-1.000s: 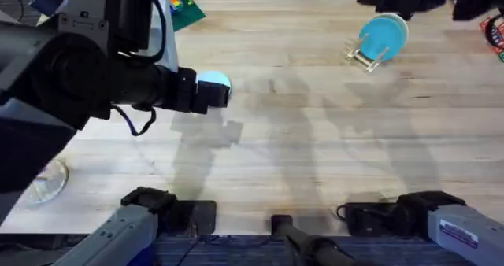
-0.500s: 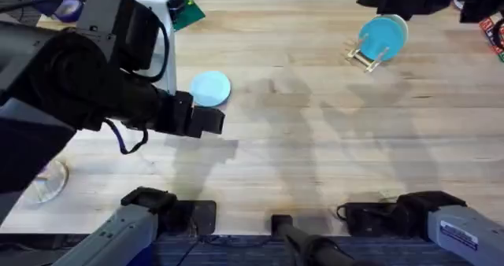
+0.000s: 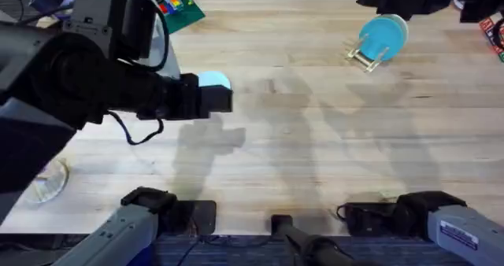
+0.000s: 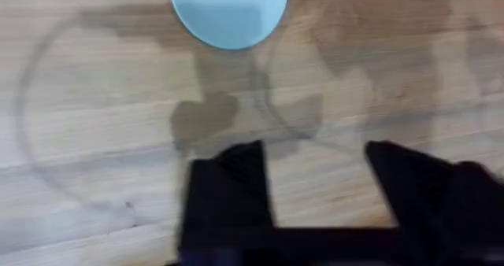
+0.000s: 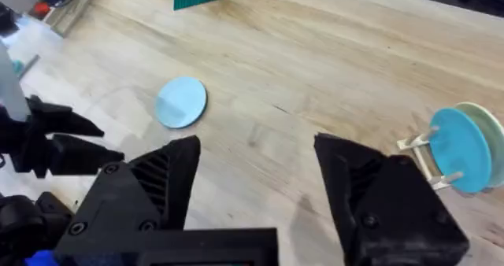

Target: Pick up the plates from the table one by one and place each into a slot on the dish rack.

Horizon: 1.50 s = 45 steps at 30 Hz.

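- You had the left end effector (image 4: 315, 183) above the worktop (image 3: 315, 140) with its fingers spread apart and nothing between them, just short of the pale sky-blue plate (image 4: 228, 14).
- That plate lay flat on the wood; the teal plate (image 3: 380, 36) already stood upright in the dish rack (image 3: 362, 55) at the far right, with a paler plate edge close behind it.
- Your step in hand looked like the approach to the second plate; next you would need to come lower and catch its thin rim.
- Your right end effector (image 5: 256, 175) hung open and empty.
- No readable writing showed on the plates or rack.
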### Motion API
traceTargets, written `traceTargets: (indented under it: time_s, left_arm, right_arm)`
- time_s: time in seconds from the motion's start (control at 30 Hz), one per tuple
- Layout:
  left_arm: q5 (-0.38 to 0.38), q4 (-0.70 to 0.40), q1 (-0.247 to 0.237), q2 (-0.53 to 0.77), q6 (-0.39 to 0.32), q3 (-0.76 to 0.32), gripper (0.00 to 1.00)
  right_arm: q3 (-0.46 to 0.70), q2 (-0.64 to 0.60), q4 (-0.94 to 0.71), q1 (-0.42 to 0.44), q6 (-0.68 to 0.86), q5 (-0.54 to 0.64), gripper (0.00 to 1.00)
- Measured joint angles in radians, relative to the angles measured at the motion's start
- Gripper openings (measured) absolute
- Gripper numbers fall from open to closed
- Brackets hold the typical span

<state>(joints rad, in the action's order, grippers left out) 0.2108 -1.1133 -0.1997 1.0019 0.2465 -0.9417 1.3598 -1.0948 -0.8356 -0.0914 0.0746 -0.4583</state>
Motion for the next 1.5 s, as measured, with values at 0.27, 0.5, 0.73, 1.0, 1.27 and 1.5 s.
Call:
traceTargets:
  time_s: [0.27, 0.5, 0.73, 1.0, 1.27, 1.5]
  left_arm:
    - [0.04, -0.005, 0.0, 0.0, 0.075, 0.0, 0.045]
    - [0.078, 0.008, 0.0, 0.0, 0.128, 0.0, 0.042]
    - [0.211, 0.036, 0.071, 0.004, 0.059, 0.0, 0.041]
    - [0.326, 0.04, 0.284, 0.096, -0.09, 0.0, 0.04]
    - [0.368, 0.114, 0.386, 0.229, -0.196, 0.0, 0.04]
    - [0.399, 0.224, 0.419, 0.313, -0.22, 0.0, 0.038]
  right_arm:
    - [0.0, 0.0, 0.0, 0.0, 0.0, 0.0, 0.869]
    - [0.0, 0.0, 0.006, 0.0, 0.0, 0.0, 0.869]
    - [0.0, 0.0, 0.006, 0.0, 0.0, 0.0, 0.869]
    - [0.0, 0.0, 0.008, 0.0, 0.0, 0.0, 0.868]
    - [0.0, 0.0, 0.008, 0.0, 0.0, 0.0, 0.869]
    - [0.0, 0.0, 0.008, 0.0, 0.0, 0.0, 0.869]
